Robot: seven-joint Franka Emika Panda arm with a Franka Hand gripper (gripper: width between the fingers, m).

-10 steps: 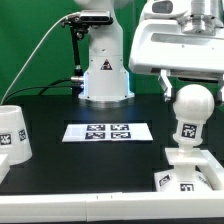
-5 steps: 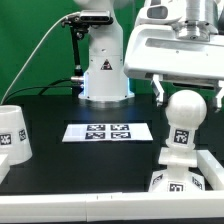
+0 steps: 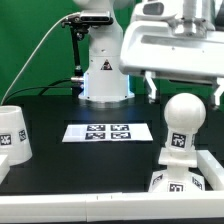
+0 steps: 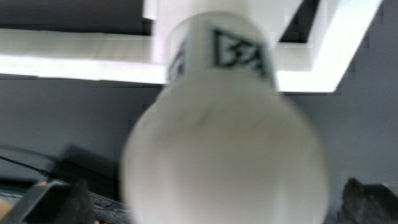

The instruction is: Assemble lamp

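The white lamp bulb (image 3: 185, 125) stands upright, neck down, on the squat square base (image 3: 186, 181) at the exterior view's right. My gripper (image 3: 186, 87) hangs just above the bulb's round head, open, its fingers (image 3: 151, 84) apart and clear of the bulb. In the wrist view the bulb (image 4: 222, 130) fills the middle, blurred, with its tagged neck going into the base (image 4: 71, 55). The dark fingertips (image 4: 36, 196) sit on either side of it without touching. The tapered shade (image 3: 10, 131) stands at the exterior view's left edge.
The marker board (image 3: 108, 131) lies flat in the middle of the black table. The white robot pedestal (image 3: 103, 68) with a triangle sticker stands behind it. A green backdrop closes the back.
The bulb came down and left onto the base and now stands alone. My gripper has opened and hangs just above the bulb's head.
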